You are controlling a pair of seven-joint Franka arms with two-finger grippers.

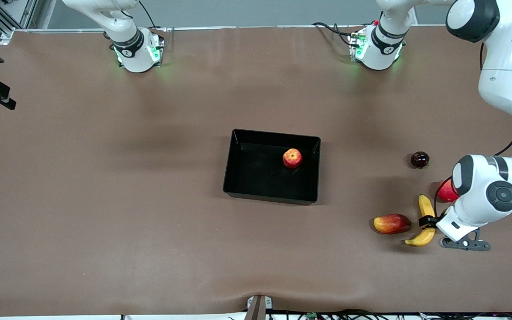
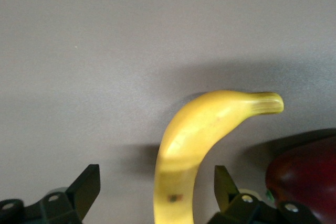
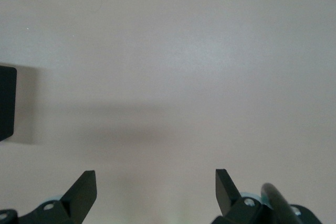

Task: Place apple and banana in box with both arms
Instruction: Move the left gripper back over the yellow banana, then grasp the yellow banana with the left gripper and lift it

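Observation:
The apple (image 1: 292, 158) lies in the black box (image 1: 256, 175), near the box's corner toward the left arm's end. The banana (image 1: 426, 206) lies on the table toward the left arm's end; it also shows in the left wrist view (image 2: 210, 114). My left gripper (image 1: 427, 221) is low over the banana's middle, open, with one finger on each side of it (image 2: 156, 170) and neither pressing it. My right gripper (image 3: 155, 173) is open and empty over bare table, at the left edge of the front view. A corner of the box (image 3: 6, 100) shows in the right wrist view.
A red-and-yellow mango-like fruit (image 1: 391, 223) lies right beside the banana and shows dark red in the left wrist view (image 2: 307, 177). A pinkish-red round fruit (image 1: 445, 192) is partly hidden by the left arm. A dark plum-like fruit (image 1: 419, 159) lies farther from the front camera.

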